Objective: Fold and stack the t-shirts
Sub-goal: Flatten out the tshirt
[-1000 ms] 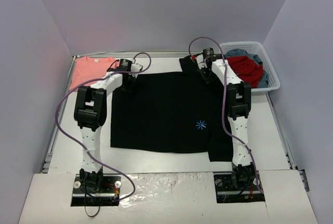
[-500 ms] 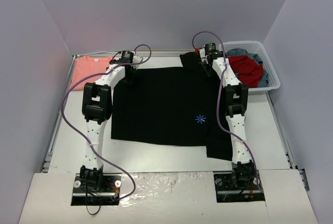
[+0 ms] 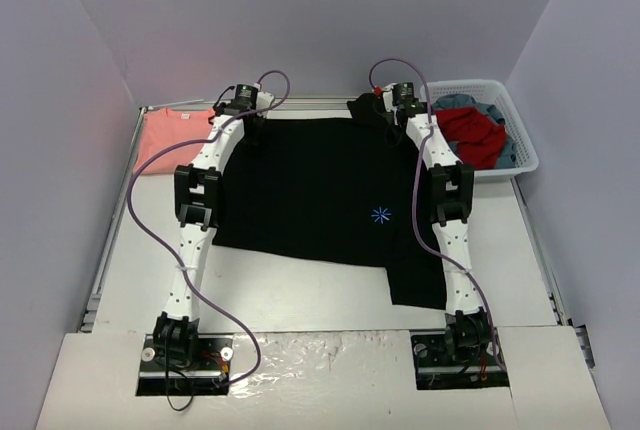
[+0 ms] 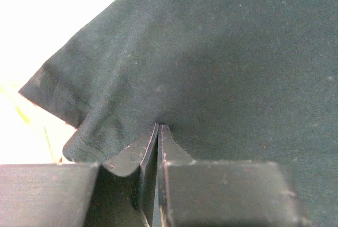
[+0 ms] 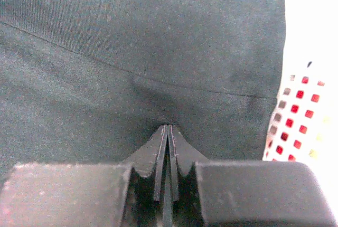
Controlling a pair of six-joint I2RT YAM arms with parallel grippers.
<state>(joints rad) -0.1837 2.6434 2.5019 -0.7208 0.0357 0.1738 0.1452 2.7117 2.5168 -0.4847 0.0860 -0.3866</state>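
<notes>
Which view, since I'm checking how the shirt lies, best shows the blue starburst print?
Top external: the blue starburst print sits clear on the spread black t-shirt. Both wrist views show only plain black cloth, no print.

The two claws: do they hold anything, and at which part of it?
Both are shut on the black t-shirt, along its far edge: the left claw pinches the far left corner, the right claw a spot near the basket.

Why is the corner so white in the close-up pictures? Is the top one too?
Left wrist view: the table past the black t-shirt is washed out to plain white, upper left. Right wrist view: the same glare runs down the right side, bleaching the basket. Top view: soft, even light.
</notes>
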